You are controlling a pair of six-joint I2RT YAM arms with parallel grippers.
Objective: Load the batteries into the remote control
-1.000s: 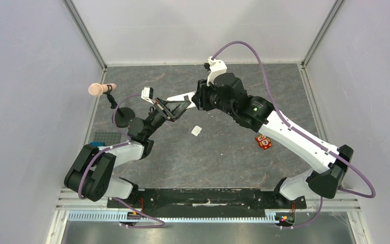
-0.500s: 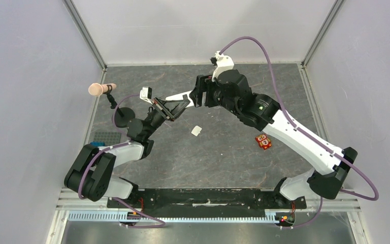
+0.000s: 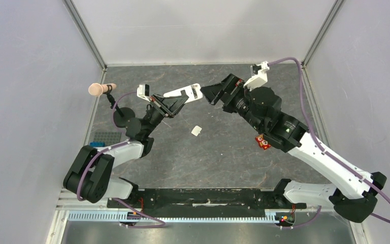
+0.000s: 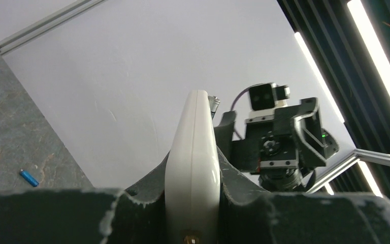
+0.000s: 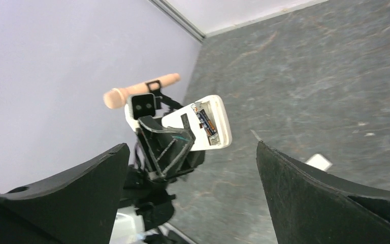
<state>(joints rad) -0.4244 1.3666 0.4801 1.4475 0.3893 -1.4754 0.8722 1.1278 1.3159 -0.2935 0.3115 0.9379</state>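
My left gripper (image 3: 171, 103) is shut on the white remote control (image 3: 184, 93) and holds it above the table, back side up. In the right wrist view the remote control (image 5: 210, 122) has its compartment uncovered, with a dark battery (image 5: 205, 122) lying inside. In the left wrist view I see the remote control (image 4: 193, 147) edge-on between my left gripper's (image 4: 193, 170) pads. A blue battery (image 4: 29, 178) lies on the table. My right gripper (image 3: 209, 94) stands open just right of the remote's end, apart from it and holding nothing; the right wrist view shows the right gripper (image 5: 192, 147) with its jaws wide.
A small white cover piece (image 3: 196, 130) lies on the grey table (image 3: 223, 157) between the arms. An orange owl-faced square (image 3: 263, 142) sits partly under the right arm. A peach rod on a black stand (image 3: 101, 89) and a dark studded plate (image 3: 104, 138) are at the left.
My right gripper has opened wide and drawn back to the right, away from the remote's end. The left gripper has kept its hold and swung the remote slightly.
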